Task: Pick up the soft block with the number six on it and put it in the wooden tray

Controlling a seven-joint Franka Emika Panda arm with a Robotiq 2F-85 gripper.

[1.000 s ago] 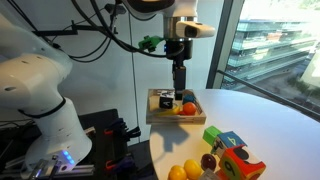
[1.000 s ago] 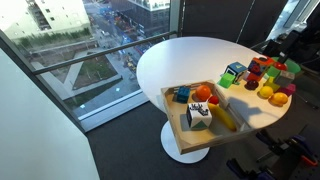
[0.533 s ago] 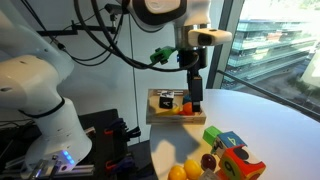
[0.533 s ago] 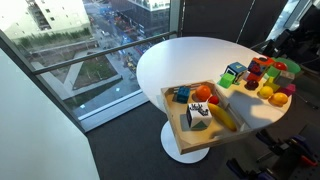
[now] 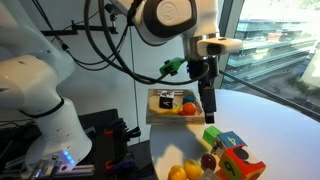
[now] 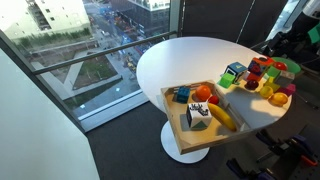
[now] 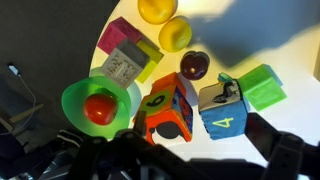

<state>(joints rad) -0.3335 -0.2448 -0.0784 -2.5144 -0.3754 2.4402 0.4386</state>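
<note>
Block with six (image 7: pixel 166 108): red-orange soft cube with a green patch and a black numeral, in the toy cluster on the white desk (image 5: pixel 270 115). In the wrist view it sits almost centred under the camera, close to the blue cube marked 4 (image 7: pixel 221 110) on one side, with the green bowl with a red ball (image 7: pixel 98 104) just beside it on the other.
Other neighbours: plain green cube (image 7: pixel 262 86) beyond the blue one; dark round fruit (image 7: pixel 193 65) close by.
End effector (image 5: pixel 209 108): hangs above the cluster, not touching anything, nothing held. Finger spread: fully open; the fingers are dark shapes at the wrist view's lower edge.
Wooden tray (image 6: pixel 174 117): near the desk edge, well apart from the cluster, already holding a banana (image 6: pixel 223 117) and small toys.
Handling, judged: light, squashy, fabric-like skin, so little slip and no breakage risk; it will deform under a hard squeeze.
Hold, judged: take it from above across two opposite faces. The side near the blue cube is crowded, so the free pair of faces looks better.
</note>
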